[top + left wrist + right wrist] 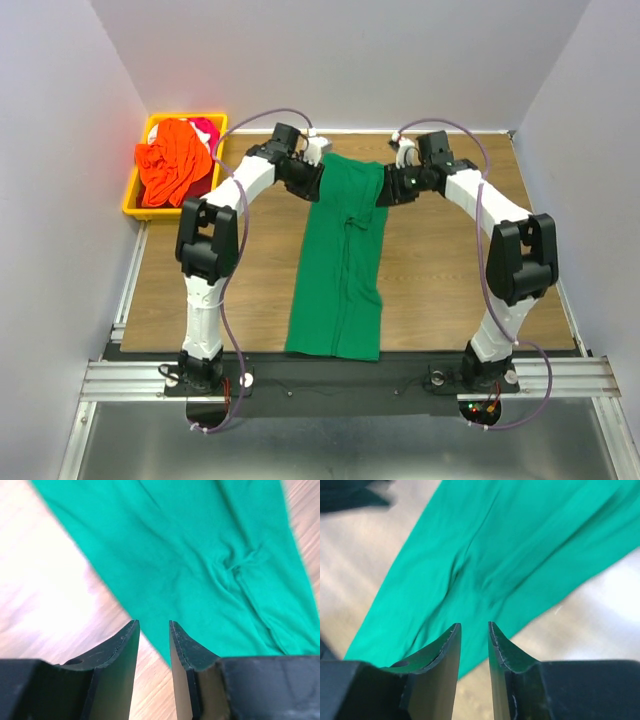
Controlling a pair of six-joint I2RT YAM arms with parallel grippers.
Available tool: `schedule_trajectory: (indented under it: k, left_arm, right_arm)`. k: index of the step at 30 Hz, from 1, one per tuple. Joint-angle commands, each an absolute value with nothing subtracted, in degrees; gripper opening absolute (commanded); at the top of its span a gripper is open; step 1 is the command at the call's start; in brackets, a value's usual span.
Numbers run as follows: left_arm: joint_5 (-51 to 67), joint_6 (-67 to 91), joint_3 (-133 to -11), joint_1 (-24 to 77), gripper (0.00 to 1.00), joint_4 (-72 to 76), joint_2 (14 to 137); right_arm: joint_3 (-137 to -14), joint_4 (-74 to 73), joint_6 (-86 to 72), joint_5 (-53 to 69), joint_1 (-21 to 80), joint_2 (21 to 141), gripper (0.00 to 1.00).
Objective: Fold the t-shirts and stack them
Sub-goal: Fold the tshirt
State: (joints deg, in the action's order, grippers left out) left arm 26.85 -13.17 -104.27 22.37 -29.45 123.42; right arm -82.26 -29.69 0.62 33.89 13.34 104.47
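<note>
Top external view: the green t-shirt (338,255), narrowed to a long strip, is lying down the middle of the table (440,270). The left gripper (154,630) and right gripper (474,630) are hovering at its far corners, jaws slightly parted and empty, probably positioning for a crosswise fold.

On my overhead feed the left arm (245,182) and right arm (478,195) match: white shells with chunky black joint housings. A thin purplish cable (285,110) loops along each, and small red and green lights glow at the right base (482,400). The left claw (153,625) and right claw (474,625) have matte black fingers (122,655) with scuffed, pale edges.
</note>
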Motion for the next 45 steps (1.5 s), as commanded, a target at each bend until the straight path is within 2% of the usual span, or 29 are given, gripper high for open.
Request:
schedule_trajectory:
  k: [1,12,17,23,31,35,39,45]
  left_arm:
    - [30.3,-13.8,-101.2,22.8,0.42,-28.9,116.8]
    - [33.5,-9.2,-90.9,22.9,0.39,-22.0,117.3]
    - [33.0,-8.0,-90.0,22.9,0.38,-20.1,119.4]
    - [29.7,-7.8,-97.7,21.2,0.35,-22.1,129.0]
    - [30.7,-8.1,-109.7,17.9,0.35,-23.6,134.9]
    - [33.1,-8.9,-113.8,17.6,0.37,-25.9,136.1]
    - [33.8,-9.5,-112.5,17.6,0.40,-25.9,133.7]
    - [36.5,-10.0,-105.8,17.4,0.43,-25.2,122.6]
  right_arm:
    - [-91.3,-28.7,0.2,26.6,14.2,112.3,0.33]
    - [-101.3,-28.7,-2.8,16.5,14.2,126.0,0.29]
    - [-107.2,-28.4,-2.2,13.5,14.2,133.5,0.28]
    - [-117.0,-27.9,-3.2,9.9,14.2,140.3,0.28]
    - [-125.1,-26.3,-2.3,6.9,14.1,146.1,0.28]
    - [-129.9,-25.5,-1.9,9.8,14.1,147.9,0.33]
    - [-133.1,-24.9,-1.7,11.4,14.1,147.8,0.39]
    - [-131.7,-25.0,-0.5,11.2,14.1,140.6,0.49]
